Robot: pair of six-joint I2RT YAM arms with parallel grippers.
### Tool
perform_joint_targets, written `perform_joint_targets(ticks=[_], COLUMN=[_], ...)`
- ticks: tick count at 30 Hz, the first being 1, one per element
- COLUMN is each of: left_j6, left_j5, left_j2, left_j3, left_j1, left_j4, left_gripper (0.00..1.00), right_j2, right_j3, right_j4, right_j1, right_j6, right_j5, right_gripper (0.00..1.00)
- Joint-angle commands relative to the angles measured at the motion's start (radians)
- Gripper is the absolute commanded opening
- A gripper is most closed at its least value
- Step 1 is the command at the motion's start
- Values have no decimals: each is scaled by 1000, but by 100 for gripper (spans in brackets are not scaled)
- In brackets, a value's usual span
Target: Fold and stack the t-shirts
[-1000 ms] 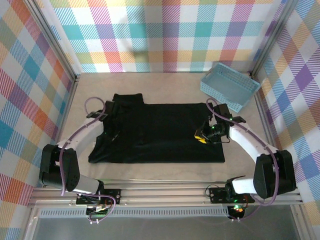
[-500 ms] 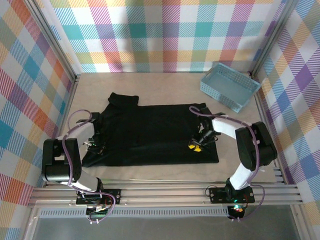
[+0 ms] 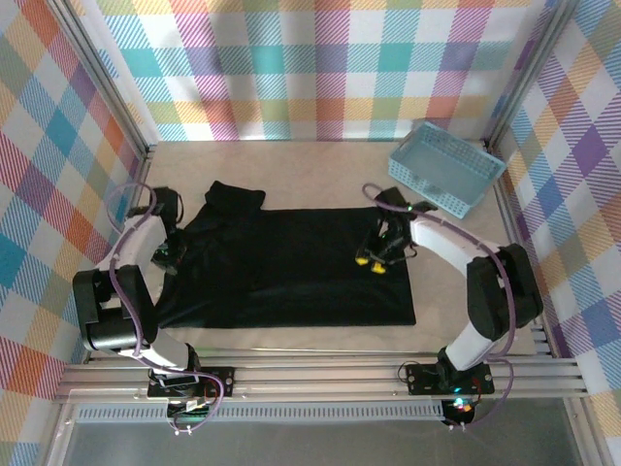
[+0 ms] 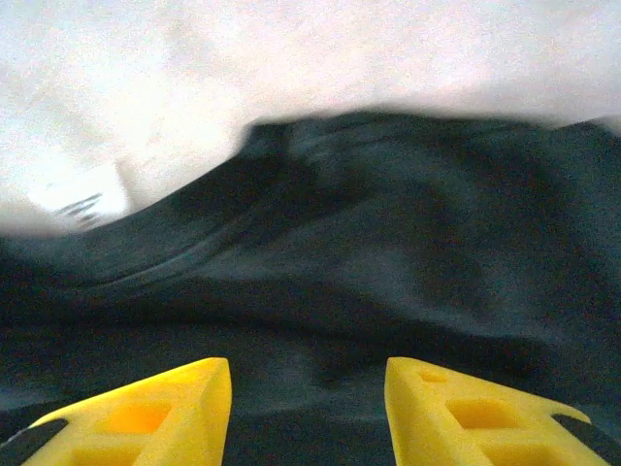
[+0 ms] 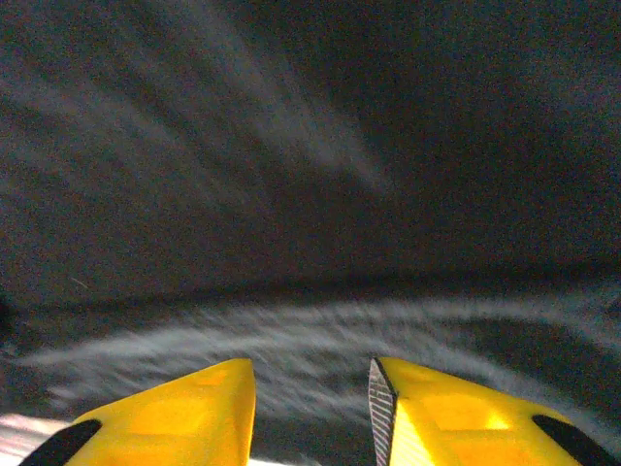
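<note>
The black t-shirt (image 3: 291, 267) lies spread out in the middle of the table (image 3: 291, 160), mostly flat, with a bunched lump of cloth at its far left corner. A light blue basket (image 3: 446, 167) sits at the far right of the table, apart from the shirt.

My left pincer (image 3: 175, 254) is held above the shirt's left edge. From my left wrist, its two yellow fingers (image 4: 155, 417) stand parted at a middling width, with dark, wrinkled t-shirt (image 4: 388, 223) showing in the gap and rising in folds just ahead. Beyond the folds is pale table (image 4: 194, 78). The tips pinch no cloth.

My right pincer (image 3: 370, 262) rests over the right part of the shirt, near its far edge, yellow tips pointing toward the middle. From my right wrist, the right pincer (image 5: 312, 408) has a narrower gap, the fingers (image 5: 175, 413) clearly not touching. The view is blurred, with streaked black t-shirt (image 5: 291, 146) right ahead and a crease running across just beyond the tips.
</note>
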Motion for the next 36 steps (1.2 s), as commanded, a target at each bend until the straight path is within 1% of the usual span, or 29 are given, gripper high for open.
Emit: perform_joint_targets(ticks=[1,3,6,8,10,13,17,20,23,26,30,34,36], left_j6=[51,91,124,157,194,203,200,209,226,238,246,275,297], left_j5=[-13,39,116,152,187,223,250,255,258,260,270,265,252], left_j2=[55,120,241,313,389,445,445,433,415,401,389,382,395], left_j3=[135,212,331,402,491,565,554,535,524,512,502,512,536], left_j1=[-65,-87,-90,-90,-91,-90,-97,-96,-94,-89,-77,-72,-68], left_j4=[28,97,158,194,192,188,222,222,215,209,206,193,174], left_gripper=[48,48,46,46,45,44,44,45,45,45,45,46,46], right_j2=[-15,9,98,184,264,352,463,522,580,642,674,645,600], right_j3=[63,78,128,203,287,375,512,593,680,789,861,887,860], right_j4=[27,119,253,270,274,292,256,237,209,158,126,113,107], right_j1=[-77,-113,-150,-155,-158,-167,-207,-258,-318,-354,-393,-390,-359], right_j6=[-53,-88,-149,-191,-220,-244,-244,-228,-211,-224,-232,-281,-313], right_j5=[167,218,235,258,281,317,391,432,401,382,345,274,257], right_gripper=[36,35,32,32,33,33,33,33,34,34,34,34,36])
